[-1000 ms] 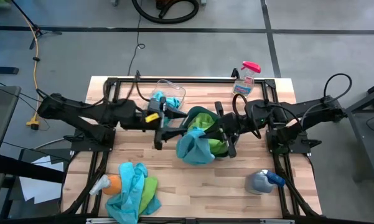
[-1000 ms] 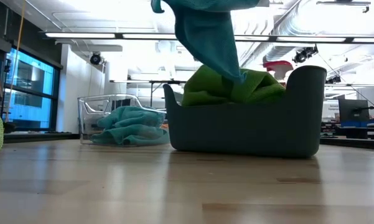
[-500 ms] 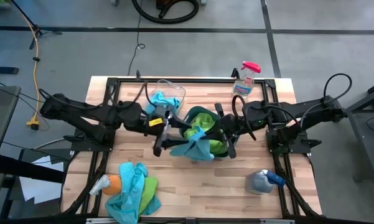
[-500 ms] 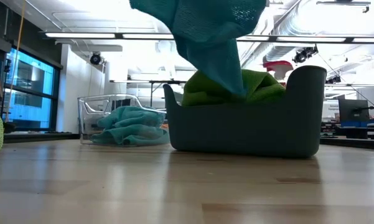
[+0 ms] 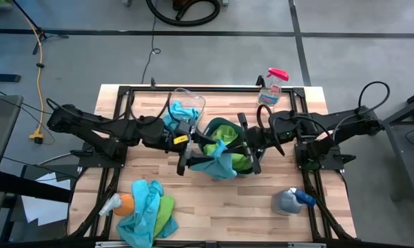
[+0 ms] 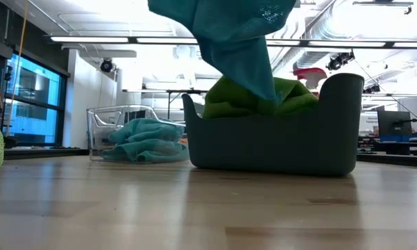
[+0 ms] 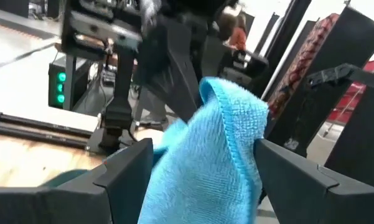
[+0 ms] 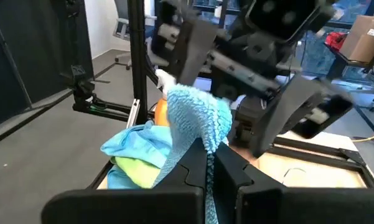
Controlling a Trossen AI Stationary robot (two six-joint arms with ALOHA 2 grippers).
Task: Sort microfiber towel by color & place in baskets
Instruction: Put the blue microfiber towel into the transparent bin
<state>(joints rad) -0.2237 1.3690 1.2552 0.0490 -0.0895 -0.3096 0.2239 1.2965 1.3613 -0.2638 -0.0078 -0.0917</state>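
Centre frame on the wooden surface (image 5: 262, 207), the dark teal-grey basket (image 5: 244, 148) holds green towels (image 5: 224, 133). Above it the right tool (image 5: 218, 147) is clamped shut on a turquoise towel (image 5: 217, 162), while the left tool (image 5: 193, 153) stands wide around the same cloth. Up and left, the clear basket (image 5: 193, 102) holds turquoise; more towels (image 5: 148, 210) lie heaped at lower left.

Dark tub (image 5: 229, 148) is sitting mid-table; clear tub (image 5: 186, 103) is sitting behind it, toward the left arm's side, w/ towels lying in both. Towel (image 5: 215, 162) is hanging above the dark tub's front edge, btwn left gripper (image 5: 186, 157) and right gripper (image 5: 224, 147). Towel pile (image 5: 148, 210) is lying at front-left corner. One spray bottle (image 5: 271, 85) is standing back right, another (image 5: 293, 200) is lying front right.
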